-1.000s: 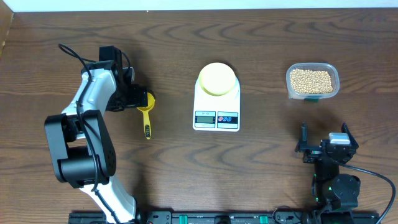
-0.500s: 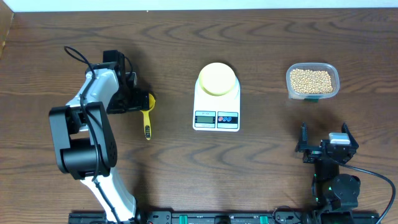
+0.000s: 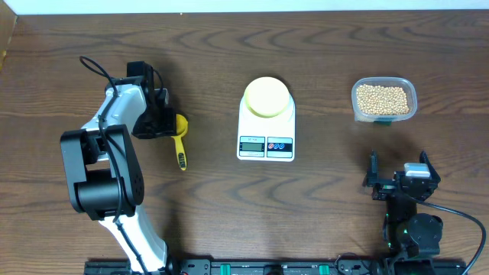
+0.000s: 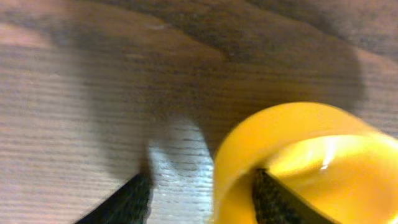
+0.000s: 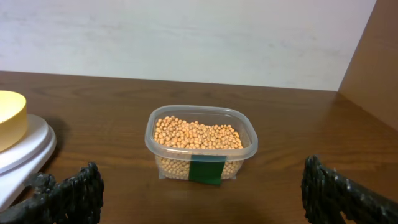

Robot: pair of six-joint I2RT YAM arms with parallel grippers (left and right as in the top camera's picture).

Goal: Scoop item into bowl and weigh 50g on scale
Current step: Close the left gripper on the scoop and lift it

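Beans (image 5: 198, 134) in tub (image 5: 246, 144) ahead of right pincer (image 5: 202, 180); left pincer (image 4: 200, 198) straddles scoop rim (image 4: 249, 142).

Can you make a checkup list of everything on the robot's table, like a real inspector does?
surface: dark wooden table; no spilled beans seen.
job's things: beans fill a clear tub at the far right; the pale yellow bowl sits on the white scale and looks empty; the yellow scoop lies left of the scale.
clutter: nothing seen.
grippers: left gripper straddles the scoop's cup wall, one finger inside, one outside, not yet pinched; right gripper is open and holds nothing.
cables: black cable loops by the left arm; second cable runs by the right arm.
surroundings: white wall behind the table.
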